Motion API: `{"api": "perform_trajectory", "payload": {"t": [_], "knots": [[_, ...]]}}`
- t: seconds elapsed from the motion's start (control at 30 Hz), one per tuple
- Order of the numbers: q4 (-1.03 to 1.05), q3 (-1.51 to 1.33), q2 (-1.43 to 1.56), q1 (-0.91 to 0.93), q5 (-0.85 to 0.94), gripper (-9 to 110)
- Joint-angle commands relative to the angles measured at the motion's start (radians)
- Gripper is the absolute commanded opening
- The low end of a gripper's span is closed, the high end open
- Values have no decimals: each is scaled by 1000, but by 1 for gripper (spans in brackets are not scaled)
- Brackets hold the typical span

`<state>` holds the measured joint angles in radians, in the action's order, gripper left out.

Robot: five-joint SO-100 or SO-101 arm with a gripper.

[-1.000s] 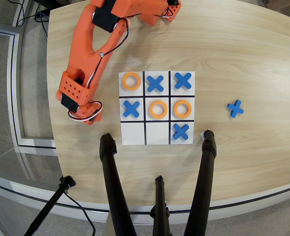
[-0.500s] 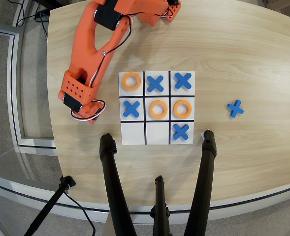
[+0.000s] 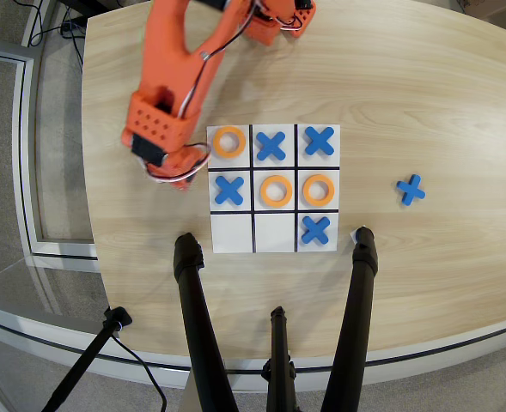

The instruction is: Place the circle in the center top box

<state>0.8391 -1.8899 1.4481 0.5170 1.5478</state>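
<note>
The white 3x3 grid [image 3: 232, 233] lies mid-table in the overhead view. Orange rings sit in its top-left cell [image 3: 229, 142], its central cell [image 3: 276, 190] and its middle-right cell [image 3: 319, 190]. The middle cell [image 3: 275, 233] of the row farthest from the arm's base, at the bottom of the view, is bare. The orange arm reaches down from the top. Its gripper [image 3: 180, 174] hangs just left of the grid, beside the middle-left cell. The wrist hides the fingers, so I cannot tell whether they hold anything. No fourth ring shows.
Blue X pieces lie in the top-middle [image 3: 271, 146], top-right [image 3: 320, 140], middle-left [image 3: 228, 190] and bottom-right [image 3: 315, 229] cells. Another X [image 3: 411, 189] lies on the table right of the grid. Black tripod legs [image 3: 192, 292] [image 3: 361, 275] stand at the near table edge.
</note>
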Motion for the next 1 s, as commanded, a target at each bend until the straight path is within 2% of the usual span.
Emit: {"api": "perform_trajectory", "payload": {"t": [0.0, 0.2, 0.47, 0.7, 0.97], "knots": [[66, -55, 233, -81, -58, 0], [94, -31, 456, -244, -222, 0], [95, 23, 514, -472, -253, 0], [103, 204, 278, -630, -281, 0], [104, 465, -80, -652, -318, 0]]}}
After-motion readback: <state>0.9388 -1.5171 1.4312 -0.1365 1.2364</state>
